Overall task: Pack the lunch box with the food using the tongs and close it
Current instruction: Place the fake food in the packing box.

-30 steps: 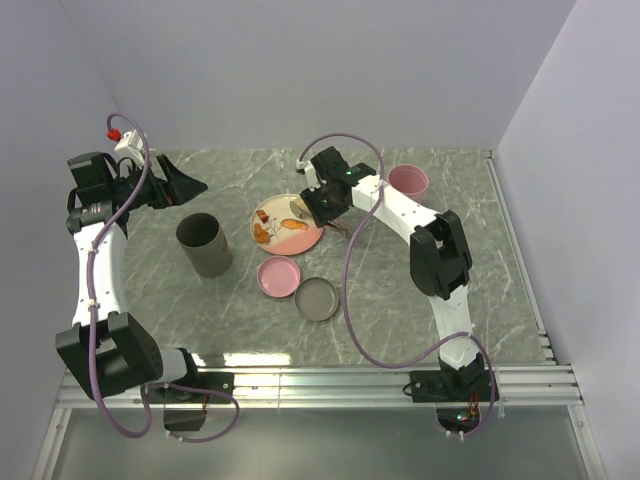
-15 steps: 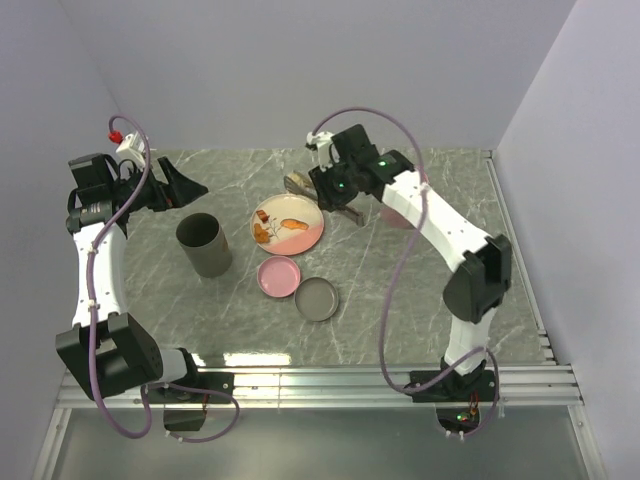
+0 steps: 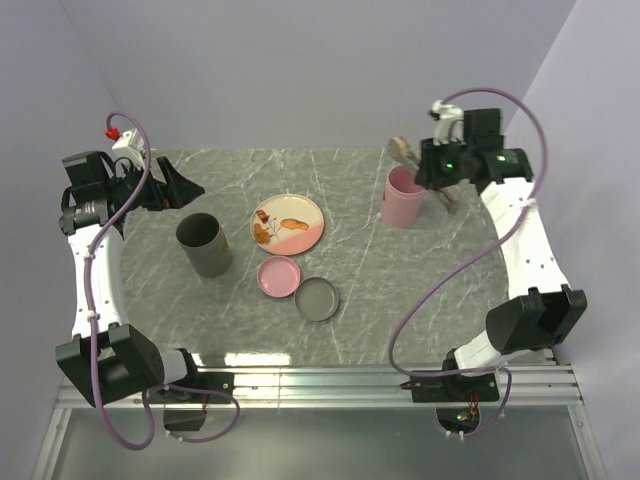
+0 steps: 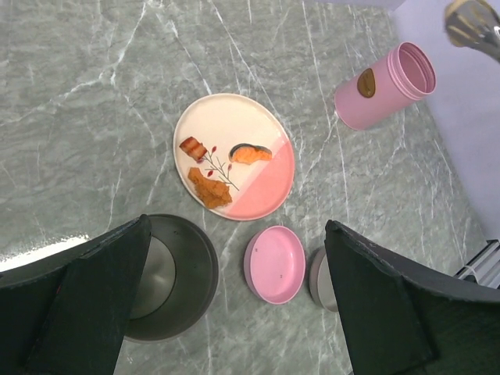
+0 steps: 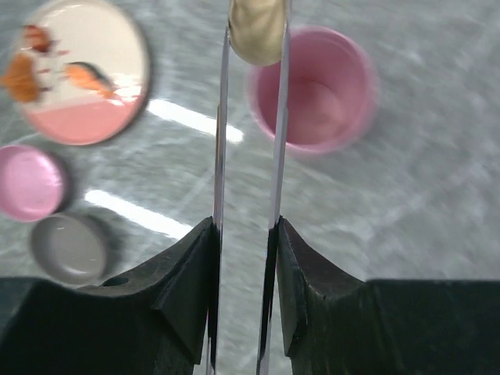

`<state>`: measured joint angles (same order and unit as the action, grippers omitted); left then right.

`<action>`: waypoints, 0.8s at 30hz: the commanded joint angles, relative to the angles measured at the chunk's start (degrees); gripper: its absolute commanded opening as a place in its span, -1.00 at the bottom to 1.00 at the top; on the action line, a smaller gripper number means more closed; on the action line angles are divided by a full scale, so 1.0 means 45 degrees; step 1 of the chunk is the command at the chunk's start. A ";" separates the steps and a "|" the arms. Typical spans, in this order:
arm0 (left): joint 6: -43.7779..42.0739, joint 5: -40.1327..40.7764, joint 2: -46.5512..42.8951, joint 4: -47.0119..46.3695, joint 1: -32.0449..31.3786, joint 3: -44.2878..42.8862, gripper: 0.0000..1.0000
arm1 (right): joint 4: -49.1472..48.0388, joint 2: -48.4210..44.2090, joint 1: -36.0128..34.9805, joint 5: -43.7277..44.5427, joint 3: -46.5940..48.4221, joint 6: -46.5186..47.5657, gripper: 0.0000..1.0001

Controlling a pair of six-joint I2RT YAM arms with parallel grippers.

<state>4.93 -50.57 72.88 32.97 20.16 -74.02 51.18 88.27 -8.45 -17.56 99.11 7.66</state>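
Note:
My right gripper is shut on the silver tongs, its fingers pressing both thin arms. The round beige tips of the tongs are in the air, just off the far rim of the open pink lunch box. Orange-brown food chunks lie on the pink-and-cream plate. My left gripper hangs open high over the left side, holding nothing.
A dark grey metal cup stands left of the plate. In front of the plate lie a pink lid and a grey lid. Walls close the back and both sides.
My right arm has swung from over the plate to the right, carrying the tongs to the pink lunch box. The left arm has stayed put.

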 commanded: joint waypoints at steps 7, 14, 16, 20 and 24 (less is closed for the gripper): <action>0.0037 -0.0228 -0.0258 -0.0139 -0.0047 -0.0524 0.99 | 0.0815 -0.0964 0.2736 -0.0277 -0.1008 0.1695 -0.19; -0.0099 0.0045 -0.0492 0.0016 -0.0047 -0.0446 0.99 | 0.0814 -0.0202 0.2776 -0.0491 -0.1009 0.1735 -0.19; -0.0157 0.0220 -0.0551 0.0017 -0.0028 -0.0388 0.99 | 0.0834 -0.0007 0.2776 -0.0570 -0.1028 0.1735 -0.19; -0.0119 0.0339 -0.0668 -0.0080 -0.0028 -0.0232 0.99 | 0.0951 0.0189 0.2737 -0.0823 -0.1087 0.1676 -0.19; 0.0251 0.0182 -0.0688 -0.0412 -0.0047 0.0022 0.99 | 0.0795 0.0131 0.2659 -0.0843 -0.1360 0.1599 -0.15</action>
<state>5.28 -49.56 71.46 33.54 20.16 -74.17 55.51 89.56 3.90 -20.14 93.36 14.63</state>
